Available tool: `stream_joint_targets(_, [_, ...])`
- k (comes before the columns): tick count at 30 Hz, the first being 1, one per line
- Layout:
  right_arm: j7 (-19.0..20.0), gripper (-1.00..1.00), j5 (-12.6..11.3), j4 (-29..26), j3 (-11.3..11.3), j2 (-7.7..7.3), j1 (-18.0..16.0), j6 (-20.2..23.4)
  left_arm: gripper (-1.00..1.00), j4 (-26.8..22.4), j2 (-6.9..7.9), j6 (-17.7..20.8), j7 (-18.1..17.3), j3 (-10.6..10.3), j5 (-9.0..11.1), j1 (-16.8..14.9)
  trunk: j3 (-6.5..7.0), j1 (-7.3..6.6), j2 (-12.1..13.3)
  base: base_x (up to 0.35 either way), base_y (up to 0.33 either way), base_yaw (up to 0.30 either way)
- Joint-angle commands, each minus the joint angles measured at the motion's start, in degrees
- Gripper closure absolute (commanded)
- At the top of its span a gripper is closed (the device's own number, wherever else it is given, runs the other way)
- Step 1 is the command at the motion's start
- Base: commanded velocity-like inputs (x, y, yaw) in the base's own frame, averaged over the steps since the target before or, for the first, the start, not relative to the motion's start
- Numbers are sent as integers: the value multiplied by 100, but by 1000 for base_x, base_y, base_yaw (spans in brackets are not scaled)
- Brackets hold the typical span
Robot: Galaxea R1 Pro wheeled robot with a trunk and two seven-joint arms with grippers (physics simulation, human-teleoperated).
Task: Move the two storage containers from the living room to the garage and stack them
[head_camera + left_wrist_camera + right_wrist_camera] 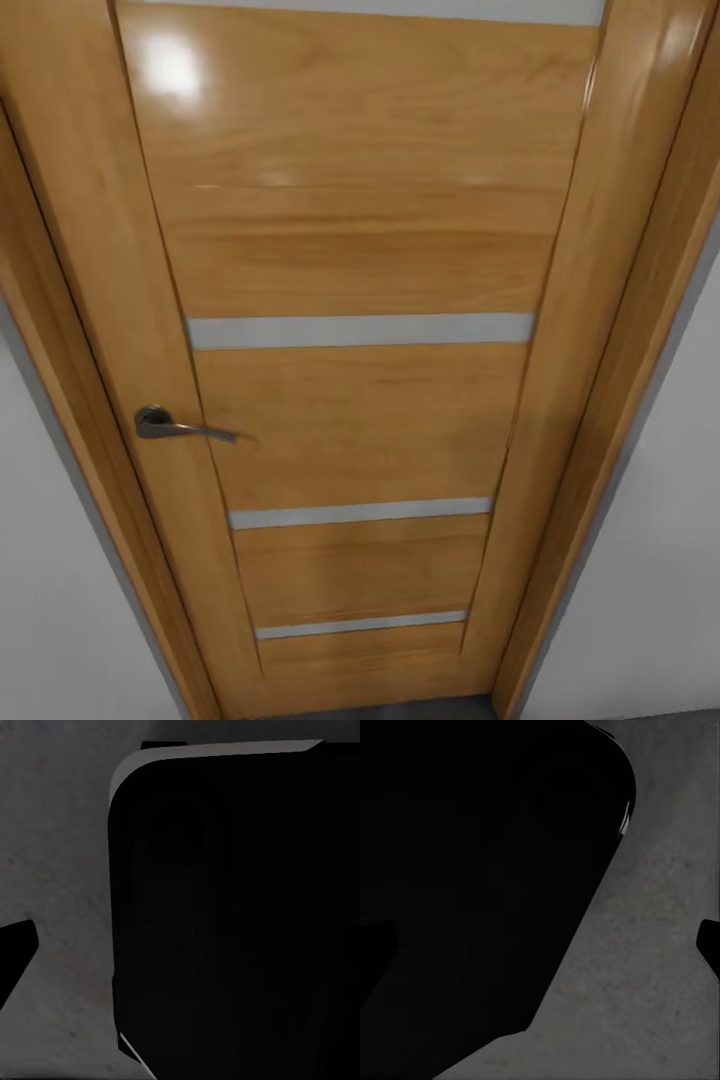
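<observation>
- Before me, a shut wooden door [350, 400], its handle [180, 426] at my left, between white walls [640, 560].
- Below both wrists: grey concrete floor [52, 870] and a dark rounded body [240, 915].
- Whether my fingers are wide or narrow, I cannot tell.
- No red bins in sight; their place is unknown.
- Risk, as I judge it: rolling forward strikes the door.

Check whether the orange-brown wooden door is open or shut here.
Shut: the orange-brown wooden door sits flush within its frame, no gap showing.
</observation>
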Motion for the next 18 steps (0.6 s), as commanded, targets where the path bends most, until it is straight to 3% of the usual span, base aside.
stream_joint_targets(1, [-1, -100, -47, 0, 46, -2, -1, -17, -100, -1, 0, -13, 3, 4, 5, -1, -5, 0, -3, 0, 0, 205])
stream_joint_targets(13, [-1, -100, -54, 0, 40, 4, -1, -16, -100, -1, 2, -13, 7, 4, 6, -1, -5, 0, -3, 0, 0, 42])
stream_joint_targets(18, [-1, -100, -57, 0, 39, 2, -1, -16, -100, -1, 2, -13, 7, 4, 6, -1, -5, 0, -3, 0, 0, 184])
